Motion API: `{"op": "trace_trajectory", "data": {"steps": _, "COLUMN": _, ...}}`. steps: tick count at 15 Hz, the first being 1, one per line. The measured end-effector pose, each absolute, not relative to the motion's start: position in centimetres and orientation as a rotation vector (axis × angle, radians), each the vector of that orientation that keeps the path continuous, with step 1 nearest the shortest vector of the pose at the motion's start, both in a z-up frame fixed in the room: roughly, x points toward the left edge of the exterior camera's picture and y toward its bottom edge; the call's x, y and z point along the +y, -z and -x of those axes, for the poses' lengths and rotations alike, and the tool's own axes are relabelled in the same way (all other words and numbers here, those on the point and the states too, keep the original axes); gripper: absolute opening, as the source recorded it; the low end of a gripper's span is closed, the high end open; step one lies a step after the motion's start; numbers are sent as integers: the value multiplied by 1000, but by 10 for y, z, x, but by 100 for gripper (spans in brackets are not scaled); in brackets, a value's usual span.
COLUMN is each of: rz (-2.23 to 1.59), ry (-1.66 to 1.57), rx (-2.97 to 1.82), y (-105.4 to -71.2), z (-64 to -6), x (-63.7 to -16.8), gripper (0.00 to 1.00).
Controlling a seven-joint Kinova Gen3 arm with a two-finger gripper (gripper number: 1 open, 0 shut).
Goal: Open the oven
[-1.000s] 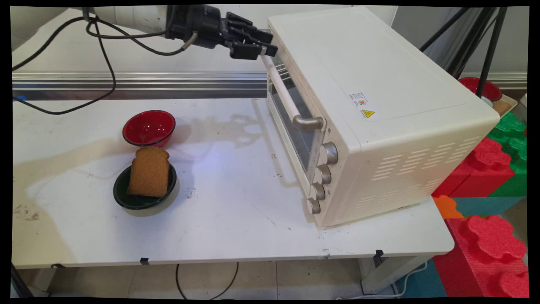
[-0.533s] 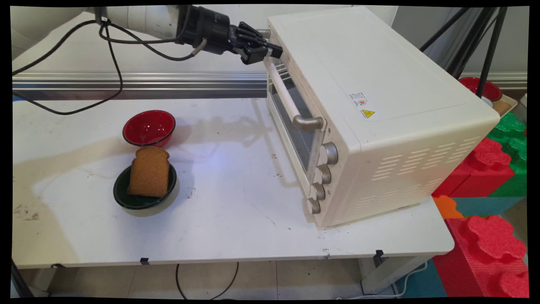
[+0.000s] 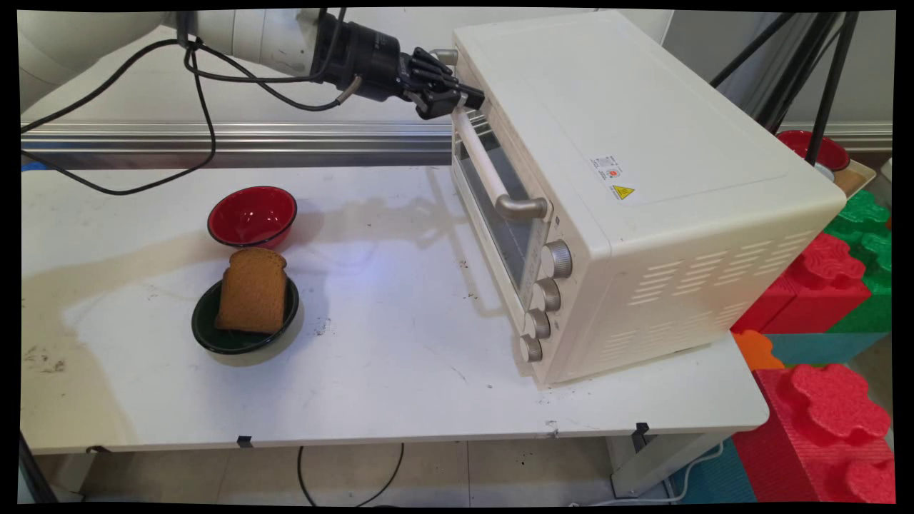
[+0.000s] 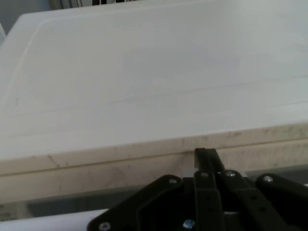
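Black two-finger gripper [image 3: 468,100] sits at far upper end of cream oven's long door handle [image 3: 480,158]; fingers look pinched together, grip on bar unclear. Boxy cream toaster oven [image 3: 643,178] door shut. Brown bread slice [image 3: 251,291] leans in dark green bowl [image 3: 208,334]; red bowl [image 3: 252,215] just behind.

The end effector [image 3: 468,100] rests against the far upper corner of a cream toaster oven [image 3: 643,178], at the far end of its white door handle [image 3: 482,160]. From there the closed glass door slopes down toward four silver knobs [image 3: 546,300]. The oven stands upright on the table [image 3: 393,357].

Well below the end effector, toward the table's near left, a brown bread slice [image 3: 252,289] leans in a dark green bowl [image 3: 243,339]; a red bowl [image 3: 252,216] sits just behind it.
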State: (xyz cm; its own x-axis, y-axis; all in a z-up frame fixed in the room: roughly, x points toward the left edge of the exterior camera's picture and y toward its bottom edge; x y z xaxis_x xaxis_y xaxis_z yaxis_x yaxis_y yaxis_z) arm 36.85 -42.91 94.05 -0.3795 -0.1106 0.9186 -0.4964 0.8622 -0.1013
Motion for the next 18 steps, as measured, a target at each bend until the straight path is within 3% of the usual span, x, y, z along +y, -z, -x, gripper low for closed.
{"op": "trace_trajectory", "data": {"steps": 18, "rz": -391, "ry": -425, "rx": -2035, "y": -927, "z": -401, "x": -414, "gripper": 0}}
